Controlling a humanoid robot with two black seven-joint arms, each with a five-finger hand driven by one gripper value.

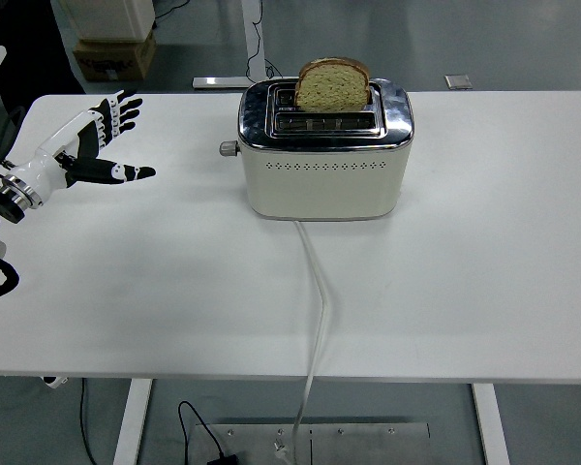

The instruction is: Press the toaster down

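The white table [484, 252] carries a cream toaster [324, 170] well to the right of the left hand [89, 143], with a white cord [317, 291] running from it to the near edge. A slice of bread [333, 85] stands high in the far slot, so I judge that pressing is not yet done and the step is the approach. The hand's fingers are spread and hold nothing; next it must travel right to the small lever knob [229, 148] on the toaster's near-hand end and push it down.
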